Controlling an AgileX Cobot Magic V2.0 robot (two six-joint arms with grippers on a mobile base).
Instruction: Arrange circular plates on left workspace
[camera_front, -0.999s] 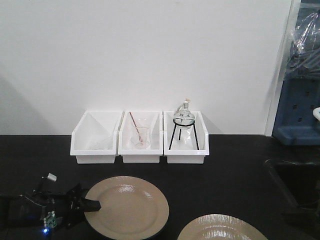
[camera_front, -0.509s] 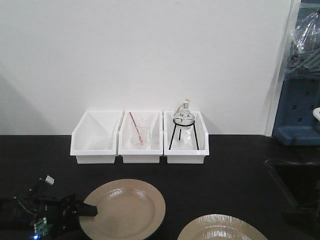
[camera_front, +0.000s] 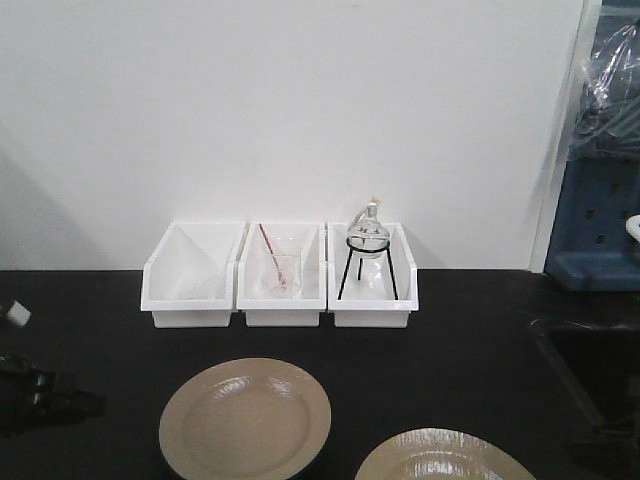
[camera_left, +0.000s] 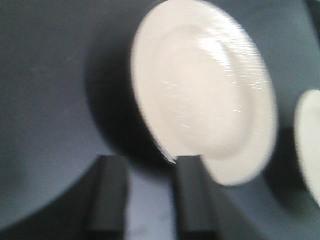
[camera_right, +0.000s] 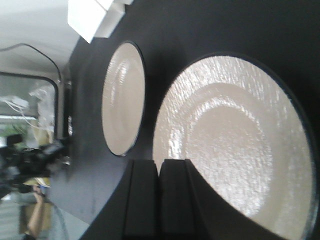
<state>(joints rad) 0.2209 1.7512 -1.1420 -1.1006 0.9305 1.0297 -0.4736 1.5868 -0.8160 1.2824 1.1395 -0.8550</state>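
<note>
Left gripper has backed off the first plate, jaws parted; my right gripper, pinched closed, could clip the second plate rim and skid it.

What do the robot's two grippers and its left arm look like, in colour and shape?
Both grippers are matte black. The left gripper has two flat, rectangular fingers; the right gripper has the same blocky fingers. The left arm is black, with a small white part.
</note>
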